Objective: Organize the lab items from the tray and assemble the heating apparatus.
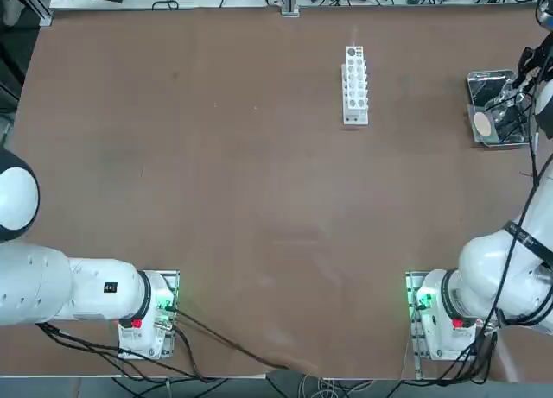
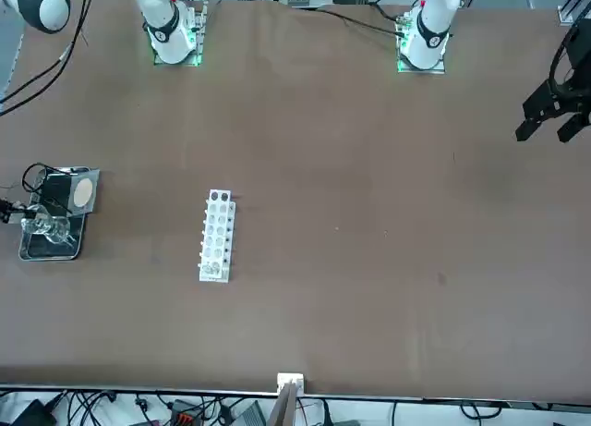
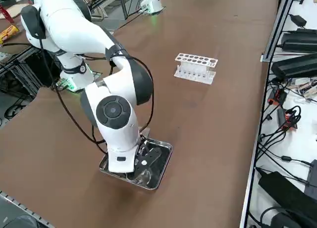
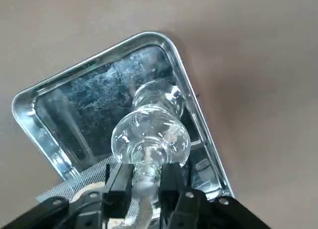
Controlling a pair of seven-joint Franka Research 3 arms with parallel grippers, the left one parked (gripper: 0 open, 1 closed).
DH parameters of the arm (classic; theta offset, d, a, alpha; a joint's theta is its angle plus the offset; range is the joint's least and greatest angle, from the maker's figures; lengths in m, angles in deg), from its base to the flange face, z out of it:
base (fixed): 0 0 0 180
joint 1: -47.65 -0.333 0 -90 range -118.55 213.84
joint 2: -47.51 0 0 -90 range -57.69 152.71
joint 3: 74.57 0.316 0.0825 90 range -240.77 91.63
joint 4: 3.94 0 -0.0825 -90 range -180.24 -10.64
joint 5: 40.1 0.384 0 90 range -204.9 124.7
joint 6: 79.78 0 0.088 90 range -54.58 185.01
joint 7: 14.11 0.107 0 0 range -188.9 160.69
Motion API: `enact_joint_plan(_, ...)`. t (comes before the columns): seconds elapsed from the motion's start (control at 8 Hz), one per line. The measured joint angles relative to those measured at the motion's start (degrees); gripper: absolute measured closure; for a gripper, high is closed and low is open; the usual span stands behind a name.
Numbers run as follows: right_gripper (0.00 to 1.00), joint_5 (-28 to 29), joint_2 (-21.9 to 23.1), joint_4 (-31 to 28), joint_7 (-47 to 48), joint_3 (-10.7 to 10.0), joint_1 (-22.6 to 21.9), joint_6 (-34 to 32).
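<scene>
The right gripper (image 4: 145,182) is clamped on the narrow neck of the small clear glass burner (image 4: 151,134), one black finger on each side of the neck, with the round body hanging beyond the fingertips. Taking it by the neck looks sensible, since that is the slimmest part and the bulb below would keep it from slipping through. In the wrist view the burner sits over the small rectangular shiny metal tray (image 4: 30,114), whose dark reflective bottom mirrors it; whether the glass is just clear of the tray floor or resting on it cannot be told. The square grey mesh with the tan round centre (image 1: 484,123) lies at the near end of the tray, and the thin black wire ring stand (image 2: 37,178) rests there too, so both items are not yet taken out. The tray stands at the far right edge of the brown table (image 1: 216,199), well apart from the white holed test tube rack (image 1: 355,85). Judging from this, the job is in its first step.
</scene>
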Motion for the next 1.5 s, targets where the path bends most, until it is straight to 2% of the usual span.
enact_joint_plan(0.25,0.69,0.0,1.68,0.53,0.0,1.24,-0.34,-0.25)
enact_joint_plan(0.62,0.69,-0.02,7.5,1.04,0.12,1.51,-3.86,-3.51)
enact_joint_plan(0.88,0.69,-0.37,11.3,1.16,0.93,1.52,-7.74,-6.89)
enact_joint_plan(1.12,0.69,-1.83,15.08,0.58,6.8,1.57,-13.72,-11.61)
enact_joint_plan(1.5,0.7,-2.1,20.28,-7.68,10.84,1.6,-21.34,-13.04)
